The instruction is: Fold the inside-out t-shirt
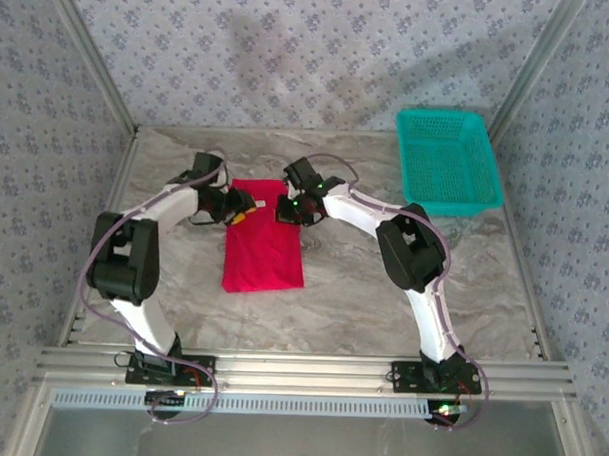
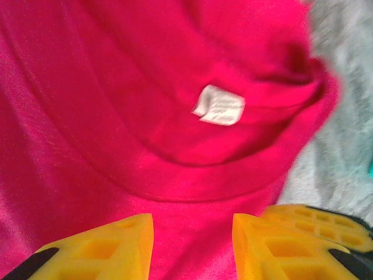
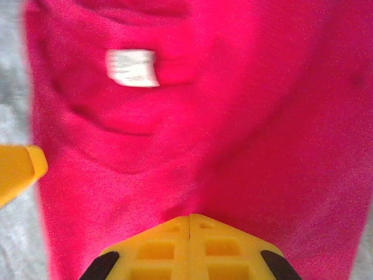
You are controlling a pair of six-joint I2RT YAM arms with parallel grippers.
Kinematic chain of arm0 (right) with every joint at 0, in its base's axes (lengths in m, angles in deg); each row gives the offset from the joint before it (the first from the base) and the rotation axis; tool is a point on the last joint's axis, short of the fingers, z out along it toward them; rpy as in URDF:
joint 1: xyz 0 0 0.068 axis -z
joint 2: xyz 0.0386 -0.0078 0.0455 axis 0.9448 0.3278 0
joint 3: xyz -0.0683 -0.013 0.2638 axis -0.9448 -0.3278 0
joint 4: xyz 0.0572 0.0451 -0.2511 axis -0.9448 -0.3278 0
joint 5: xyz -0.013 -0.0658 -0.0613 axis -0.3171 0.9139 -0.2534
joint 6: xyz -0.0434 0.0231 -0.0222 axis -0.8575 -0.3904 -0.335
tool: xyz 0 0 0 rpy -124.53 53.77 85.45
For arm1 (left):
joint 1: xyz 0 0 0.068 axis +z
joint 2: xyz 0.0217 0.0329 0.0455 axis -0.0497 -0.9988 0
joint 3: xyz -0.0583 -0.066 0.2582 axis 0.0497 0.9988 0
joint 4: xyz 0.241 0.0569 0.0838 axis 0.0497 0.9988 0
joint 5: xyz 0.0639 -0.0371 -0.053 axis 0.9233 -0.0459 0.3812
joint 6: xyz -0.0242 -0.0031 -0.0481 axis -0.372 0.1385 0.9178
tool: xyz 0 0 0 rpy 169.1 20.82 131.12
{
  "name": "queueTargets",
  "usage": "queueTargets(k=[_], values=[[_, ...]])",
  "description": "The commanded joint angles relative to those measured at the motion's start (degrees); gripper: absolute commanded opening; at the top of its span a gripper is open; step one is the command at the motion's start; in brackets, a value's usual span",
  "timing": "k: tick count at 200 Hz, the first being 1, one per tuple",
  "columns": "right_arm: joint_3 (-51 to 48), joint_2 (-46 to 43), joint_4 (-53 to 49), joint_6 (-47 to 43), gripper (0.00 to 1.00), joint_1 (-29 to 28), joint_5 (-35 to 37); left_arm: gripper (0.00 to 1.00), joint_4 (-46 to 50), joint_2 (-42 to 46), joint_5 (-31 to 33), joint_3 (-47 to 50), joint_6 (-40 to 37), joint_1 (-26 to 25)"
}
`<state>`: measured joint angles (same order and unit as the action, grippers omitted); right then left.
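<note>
The inside-out t-shirt (image 1: 264,252) lies on the table as a narrow red rectangle, its length running away from the arm bases. Both grippers are at its far end. My left gripper (image 1: 243,212) hangs over the far left corner. In the left wrist view its yellow fingers (image 2: 131,248) stand apart above the cloth (image 2: 116,116), near the white tag (image 2: 219,105); my left gripper (image 2: 192,245) is open. My right gripper (image 1: 285,209) is at the far right corner. In the right wrist view my right gripper (image 3: 189,219) is shut, tips together against the red cloth (image 3: 262,116), where a crease begins.
A teal mesh basket (image 1: 447,206) stands at the back right of the marble-patterned table (image 1: 382,291). Metal frame posts and patterned walls close in the sides and back. A yellow finger (image 3: 17,169) of the left gripper shows at the shirt's edge in the right wrist view.
</note>
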<state>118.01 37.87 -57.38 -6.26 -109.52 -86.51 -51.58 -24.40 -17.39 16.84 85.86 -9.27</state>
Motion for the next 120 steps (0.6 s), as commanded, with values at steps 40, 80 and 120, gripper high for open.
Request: queueTargets(k=[40, 80, 120], values=[[-5.7, -1.4, -5.0, 0.4, 0.09, 1.3, 3.9, 0.41, 6.4, 0.2, 9.0, 2.4, -3.6, 0.7], [-1.7, -4.3, -5.0, -3.2, 0.14, -1.1, 3.7, 0.51, 14.5, 12.2, 15.6, -0.5, -8.3, 0.8], [6.9, 2.9, -4.1, -3.6, 0.16, -1.2, 2.4, 0.81, 10.3, 23.1, 24.5, 5.4, -7.6, 1.9]])
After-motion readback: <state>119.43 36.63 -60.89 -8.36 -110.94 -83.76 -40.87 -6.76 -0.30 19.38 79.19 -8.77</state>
